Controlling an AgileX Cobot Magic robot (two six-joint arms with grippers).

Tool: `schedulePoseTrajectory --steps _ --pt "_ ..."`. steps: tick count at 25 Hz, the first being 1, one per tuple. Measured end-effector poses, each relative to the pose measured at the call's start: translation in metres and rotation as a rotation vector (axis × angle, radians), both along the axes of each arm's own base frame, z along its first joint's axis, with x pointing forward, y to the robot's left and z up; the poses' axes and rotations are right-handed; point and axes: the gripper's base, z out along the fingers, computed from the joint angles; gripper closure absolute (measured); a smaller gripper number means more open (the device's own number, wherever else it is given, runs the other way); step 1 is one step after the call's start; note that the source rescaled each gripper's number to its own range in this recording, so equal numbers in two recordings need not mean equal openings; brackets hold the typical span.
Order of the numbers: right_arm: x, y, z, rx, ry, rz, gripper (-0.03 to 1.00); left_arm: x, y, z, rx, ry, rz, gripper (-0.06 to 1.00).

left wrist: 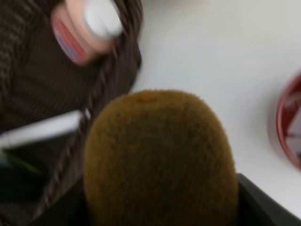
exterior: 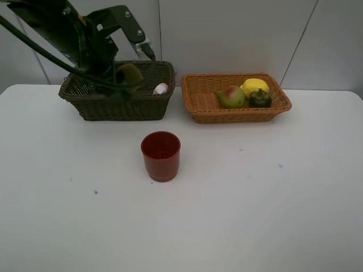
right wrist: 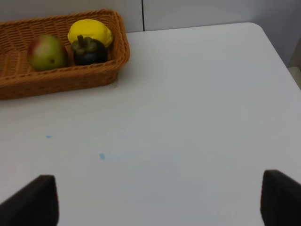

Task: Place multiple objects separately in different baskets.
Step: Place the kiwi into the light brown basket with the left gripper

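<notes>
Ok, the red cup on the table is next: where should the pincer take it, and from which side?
Probably come straight down and pinch the rim wall of the red cup, one finger inside, one outside. It stands upright with its mouth open upward, alone on the white table, so nothing blocks a top approach.

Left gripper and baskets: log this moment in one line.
left gripper: holding kiwi over dark basket | red cup: on table | right gripper: open

white table [exterior: 255,215] — a few blue specks [exterior: 95,192] — grey wall [exterior: 227,34] behind.
</notes>
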Motion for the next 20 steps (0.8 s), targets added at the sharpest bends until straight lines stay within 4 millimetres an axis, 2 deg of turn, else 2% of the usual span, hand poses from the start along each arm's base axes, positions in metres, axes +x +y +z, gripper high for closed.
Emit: schedulePoseTrajectory --steps 6,10,15,20 --pt "0.0 0.0 0.0 0.0 0.0 0.0 0.04 0.021 -0.037 0.042 -0.145 -0.161 -0.008 0.25" --pt "0.0 0.0 0.0 0.0 0.0 0.0 0.04 0.045 -0.065 0.053 -0.22 -0.196 0.004 0.25" --pt "0.0 0.0 0.0 0.0 0.0 0.0 0.04 0.081 -0.096 0.042 -0.292 -0.158 0.035 0.25" --pt "0.0 0.0 0.0 0.0 0.0 0.0 0.04 0.111 -0.119 0.013 -0.308 -0.088 0.038 0.25"
